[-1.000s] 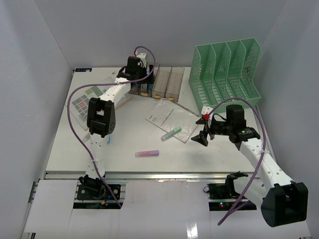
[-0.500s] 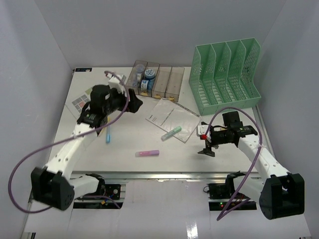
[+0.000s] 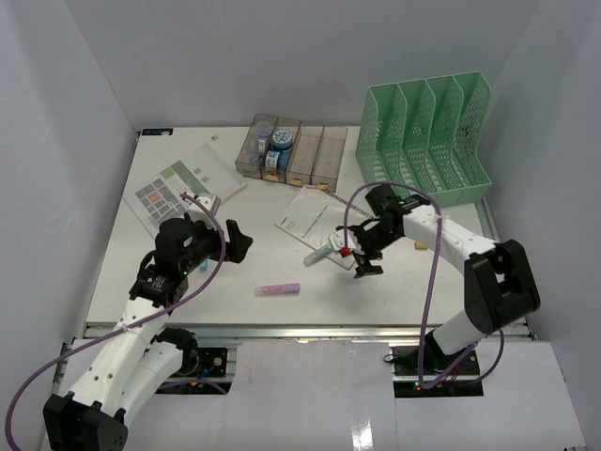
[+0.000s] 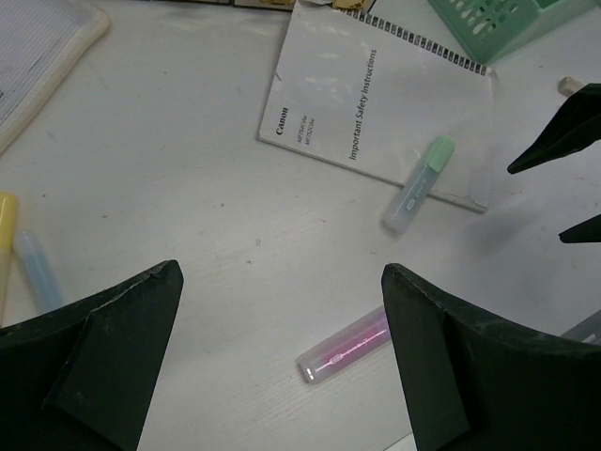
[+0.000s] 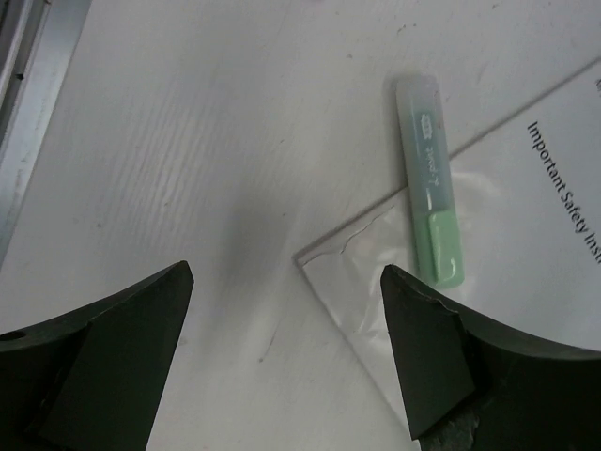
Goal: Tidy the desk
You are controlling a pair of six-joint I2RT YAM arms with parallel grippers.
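Observation:
The white desk carries loose items. A pink highlighter lies near the front; in the left wrist view it is just ahead of the right finger. A green highlighter lies on the near corner of a white booklet. My left gripper is open and empty, above the desk to the left of the pink highlighter; it also shows in its wrist view. My right gripper is open and empty, just right of the green highlighter, over the booklet's corner.
A large flat printed board lies at the far left. A row of clear bins and a green mesh file rack stand at the back. A blue pen and a yellow one lie left. A small beige piece lies right. A silver rail edges the front.
My left arm has pulled back from the bins to the near left of the desk. My right gripper has come down next to the green highlighter.

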